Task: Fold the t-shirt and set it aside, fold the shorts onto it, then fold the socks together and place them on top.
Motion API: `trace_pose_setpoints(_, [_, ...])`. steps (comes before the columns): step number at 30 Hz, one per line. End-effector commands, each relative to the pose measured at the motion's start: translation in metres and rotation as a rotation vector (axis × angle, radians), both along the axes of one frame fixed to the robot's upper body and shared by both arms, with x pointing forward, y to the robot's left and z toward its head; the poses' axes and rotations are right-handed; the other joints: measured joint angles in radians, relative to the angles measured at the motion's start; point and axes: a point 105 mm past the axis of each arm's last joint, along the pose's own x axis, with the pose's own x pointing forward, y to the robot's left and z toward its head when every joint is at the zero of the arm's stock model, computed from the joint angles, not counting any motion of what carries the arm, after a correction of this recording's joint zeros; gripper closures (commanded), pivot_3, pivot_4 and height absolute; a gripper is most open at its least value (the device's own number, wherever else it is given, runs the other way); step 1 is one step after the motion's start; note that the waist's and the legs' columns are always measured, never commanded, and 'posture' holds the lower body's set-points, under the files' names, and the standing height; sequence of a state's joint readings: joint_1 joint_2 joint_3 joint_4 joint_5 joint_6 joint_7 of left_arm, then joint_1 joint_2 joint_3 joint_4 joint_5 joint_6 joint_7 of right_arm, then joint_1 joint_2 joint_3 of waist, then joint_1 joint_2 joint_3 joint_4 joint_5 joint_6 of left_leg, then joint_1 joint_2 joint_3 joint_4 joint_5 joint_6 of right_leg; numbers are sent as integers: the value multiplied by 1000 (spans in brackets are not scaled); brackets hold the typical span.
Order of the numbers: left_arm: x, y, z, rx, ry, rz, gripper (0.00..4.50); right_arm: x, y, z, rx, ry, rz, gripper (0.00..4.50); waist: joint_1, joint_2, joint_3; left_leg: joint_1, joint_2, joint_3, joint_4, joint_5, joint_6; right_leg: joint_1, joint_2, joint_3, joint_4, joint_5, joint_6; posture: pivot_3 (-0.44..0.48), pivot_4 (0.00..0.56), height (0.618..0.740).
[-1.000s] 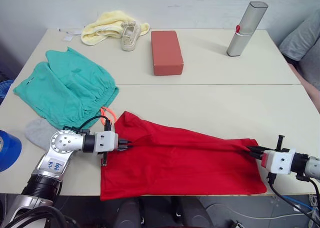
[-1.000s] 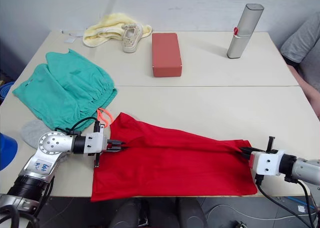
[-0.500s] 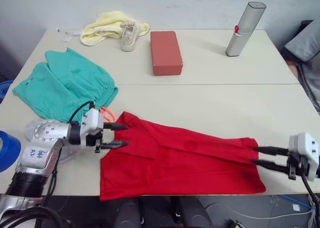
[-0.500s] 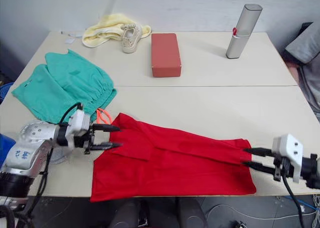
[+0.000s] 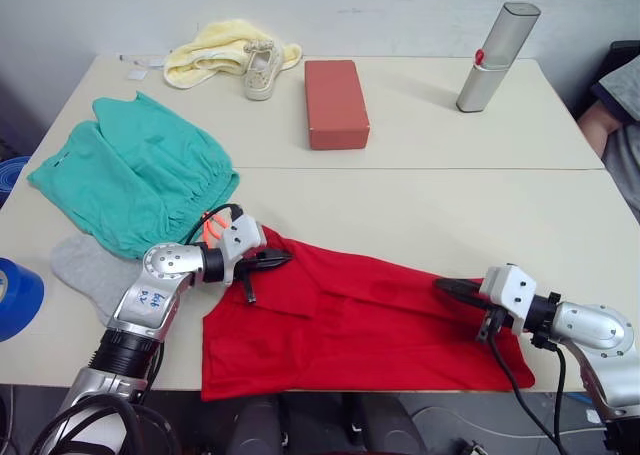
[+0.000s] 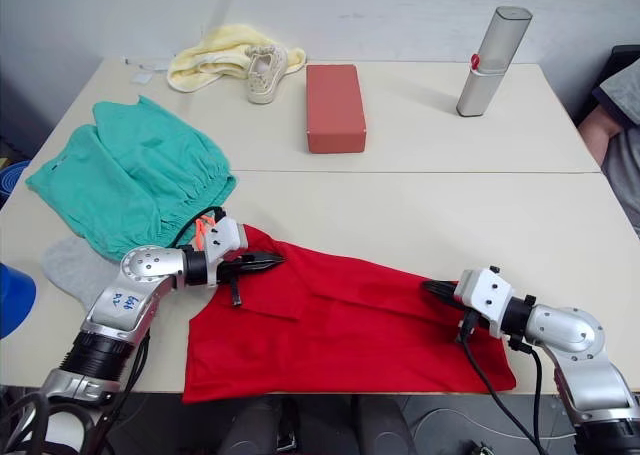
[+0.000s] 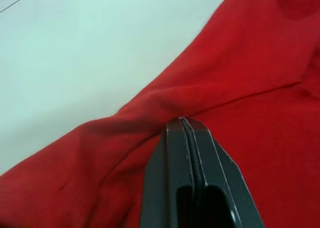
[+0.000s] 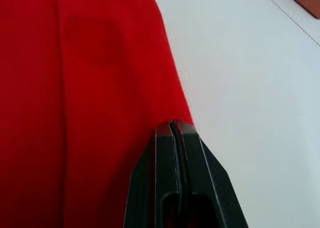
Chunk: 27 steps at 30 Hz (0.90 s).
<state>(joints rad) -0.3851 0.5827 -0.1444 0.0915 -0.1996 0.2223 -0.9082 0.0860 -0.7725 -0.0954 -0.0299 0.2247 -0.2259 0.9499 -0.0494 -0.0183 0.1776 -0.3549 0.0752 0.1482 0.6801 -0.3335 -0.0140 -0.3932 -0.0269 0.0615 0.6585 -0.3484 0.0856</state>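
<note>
Two worktop [image 5: 420, 200] slabs meet along a seam across the middle of the left eye view, and the whole centre and right of the surface lies bare between the red block [image 5: 336, 103] at upper centre and the silver cylinder [image 5: 496, 56] at upper right. The t-shirt [image 5: 370, 320] lies folded lengthwise along the lower edge of the frame, its near hem at the worktop's front edge. The shorts [image 5: 135, 175] spread flat at the left, the orange drawstring [image 5: 212, 226] showing at their lower right. One grey sock [image 5: 90, 268] lies below them near the left edge, a pale sneaker [image 5: 260, 68] rests on the pale yellow cloth [image 5: 215, 50] at upper left. A blue roll [image 5: 17, 297] sits at the far left edge. The left gripper [image 5: 274, 261] is pressed onto the shirt's upper left corner; the right gripper [image 5: 447, 287] is on its upper right edge.

Left wrist view: the fingers [image 7: 192, 153] are clenched together, a ridge of red fabric bunched at their tips.

Right wrist view: the fingers [image 8: 176, 158] are likewise closed tight at the shirt's edge, beside bare worktop.
</note>
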Motion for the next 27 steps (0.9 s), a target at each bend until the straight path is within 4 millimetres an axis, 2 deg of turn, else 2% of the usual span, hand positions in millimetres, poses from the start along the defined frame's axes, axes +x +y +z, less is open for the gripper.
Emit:
trace_pose_setpoints(1, [14, 20, -1, 32, -19, 149, 4480, 8, -37, -4, -115, -84, -141, 4500, 0, 0, 0, 0, 0, 0, 0, 0, 0, 0, 0, 0, 0, 0, 0, 0, 150, 740])
trace_pose_setpoints(2, [18, 25, -3, 47, -20, 192, 4480, 14, -53, -3, -126, -91, -211, 4500, -1, 0, 0, 0, 0, 0, 0, 0, 0, 0, 0, 0, 0, 0, 0, 0, 150, 740])
trace_pose_setpoints(5, [21, 28, -4, 35, -5, 244, 4480, 19, -82, -1, -146, -96, -307, 4500, -2, 0, 0, 3, -1, 2, 1, 0, 1, 3, -1, 0, 0, 0, 1, 0, 150, 740])
trace_pose_setpoints(12, [20, 26, 2, 17, -37, 250, 4480, 17, -126, 1, -190, -76, -447, 4500, -3, 0, 0, 3, -1, 1, 0, 0, 1, 3, -1, 1, 0, 0, 1, 0, 150, 740])
trace_pose_setpoints(15, [21, 26, 15, -65, -81, 236, 4480, 20, -136, 16, -135, -115, -506, 4500, -3, 0, 0, 3, -1, 1, 0, 0, 1, 3, -1, 1, 0, 1, 1, 0, 150, 740])
trace_pose_setpoints(18, [14, 20, 35, -189, -104, 169, 4480, 22, -124, 40, -3, -170, -483, 4500, -4, 1, 0, 2, 0, 1, 0, 0, 0, 1, -1, 1, 1, 1, 1, 0, 150, 740])
trace_pose_setpoints(21, [3, 15, 48, -249, -110, 72, 4480, 14, -89, 55, 115, -127, -351, 4500, -5, 1, 0, 1, 1, 1, -1, 0, 0, 1, 0, 1, 1, 1, 1, 0, 150, 740])
trace_pose_setpoints(24, [1, 16, 44, -217, -98, 68, 4480, 6, -59, 47, 103, -46, -236, 4500, -4, 1, 0, 2, 2, 0, -1, 0, -2, 1, 1, 0, 0, 0, 1, 0, 150, 740])
trace_pose_setpoints(27, [1, 12, 26, -100, -97, 47, 4480, 5, -42, 32, 77, 0, -188, 4500, -3, 1, 0, 2, 2, 1, -1, 0, -2, 1, 1, 1, 0, 0, 1, 0, 150, 740])
